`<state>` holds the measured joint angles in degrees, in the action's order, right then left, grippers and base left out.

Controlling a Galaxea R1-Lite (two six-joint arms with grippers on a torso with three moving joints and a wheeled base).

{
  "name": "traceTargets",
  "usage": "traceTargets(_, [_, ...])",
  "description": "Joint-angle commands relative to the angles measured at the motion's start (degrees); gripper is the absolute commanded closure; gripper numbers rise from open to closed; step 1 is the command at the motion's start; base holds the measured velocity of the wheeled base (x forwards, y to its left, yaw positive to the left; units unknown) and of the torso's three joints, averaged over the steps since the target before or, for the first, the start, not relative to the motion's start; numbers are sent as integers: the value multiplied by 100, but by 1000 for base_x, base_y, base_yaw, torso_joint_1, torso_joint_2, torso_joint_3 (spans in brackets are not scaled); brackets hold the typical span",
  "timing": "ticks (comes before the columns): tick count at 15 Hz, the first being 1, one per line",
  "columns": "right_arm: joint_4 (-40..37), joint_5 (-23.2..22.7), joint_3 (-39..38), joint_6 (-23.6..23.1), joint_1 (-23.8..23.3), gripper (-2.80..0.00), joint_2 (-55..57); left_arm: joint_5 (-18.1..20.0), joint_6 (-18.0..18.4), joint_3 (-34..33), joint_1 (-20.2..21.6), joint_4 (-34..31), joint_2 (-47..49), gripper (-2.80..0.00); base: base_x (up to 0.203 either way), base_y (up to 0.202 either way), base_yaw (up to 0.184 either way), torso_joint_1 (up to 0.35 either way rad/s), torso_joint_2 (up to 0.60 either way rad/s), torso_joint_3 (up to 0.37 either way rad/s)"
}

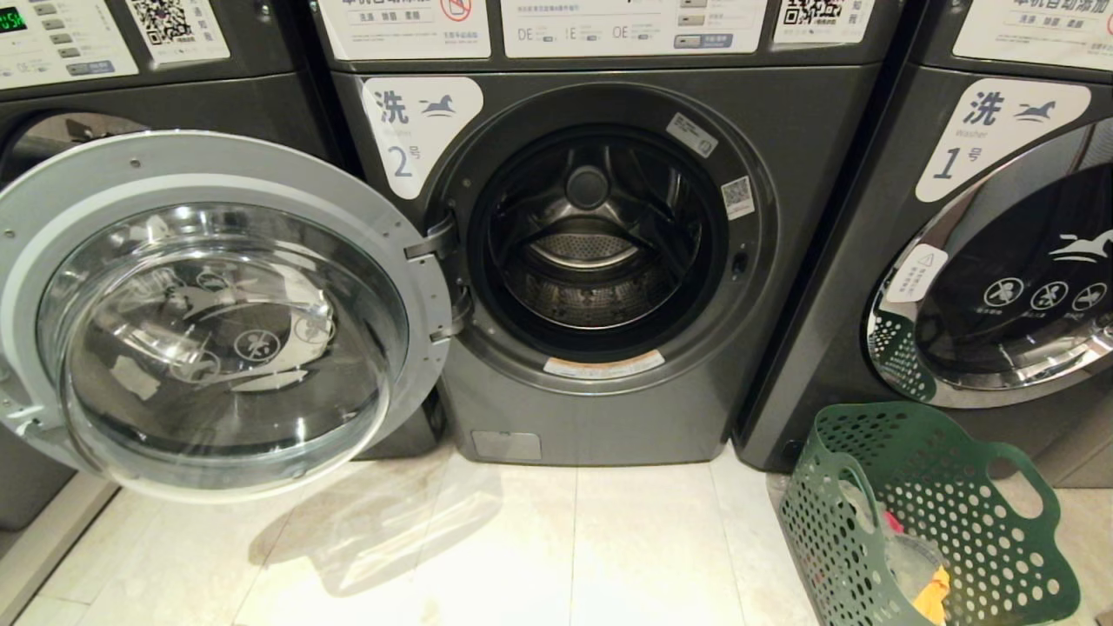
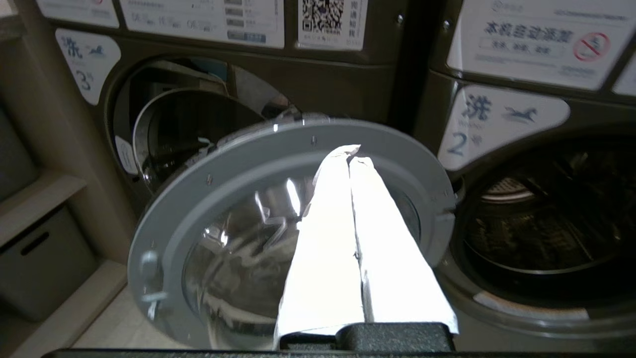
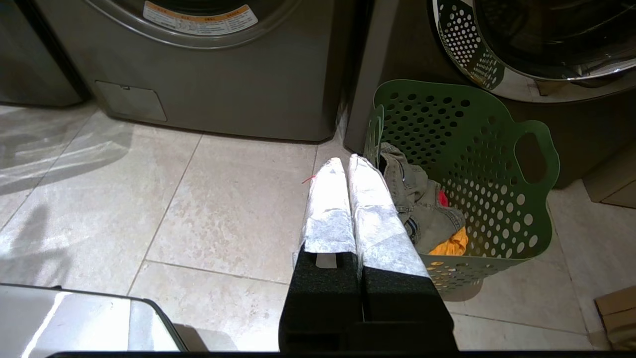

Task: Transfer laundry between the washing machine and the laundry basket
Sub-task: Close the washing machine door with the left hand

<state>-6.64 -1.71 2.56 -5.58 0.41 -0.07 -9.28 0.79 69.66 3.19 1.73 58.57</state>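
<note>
With the washing machine [image 1: 600, 252] door wide open, its drum looking empty, and clothes [image 3: 422, 209] in the basket [image 1: 956, 487] on the floor to its right, we should open our right gripper [image 3: 348, 161], closed empty like the left gripper [image 2: 349, 151], above the pile.

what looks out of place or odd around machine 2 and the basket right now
Nothing stands out. The washing machine has its door swung fully open and its drum looks empty. The laundry basket stands upright on the floor to the right, clothes inside, nothing spilled.
</note>
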Motion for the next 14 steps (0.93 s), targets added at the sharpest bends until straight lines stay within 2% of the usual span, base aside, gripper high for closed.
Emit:
traceTargets(1, [-4,-4,-2,-4,2,0,7,71,-4,1670,400,-15,2639,0,0,0,0,0,0,0])
traceTargets(3, [-4,-5,-1,-4,2,0,7,228,-6,2814,817,-23,3758,0,0,0,0,0,0,0])
traceTargets(5, [-4,-5,-2,-2,2,0,7,352,-20,3636,1131,-20,4574,0,0,0,0,0,0,0])
traceTargets(7, [-4,-5,-1,-3,2,0,7,799,-40,3854,1450,-2,4948,0,0,0,0,0,0,0])
traceTargets(10, [-4,-5,-1,-4,2,0,7,1128,-84,3871,1746,84,5187,0,0,0,0,0,0,0])
traceTargets(12, [-4,-5,-1,5,2,0,7,1451,-329,3871,1764,174,5261,0,0,0,0,0,0,0])
traceTargets(14, [-4,-5,-1,-4,2,0,7,1551,-390,3867,1764,33,5239,0,0,0,0,0,0,0])
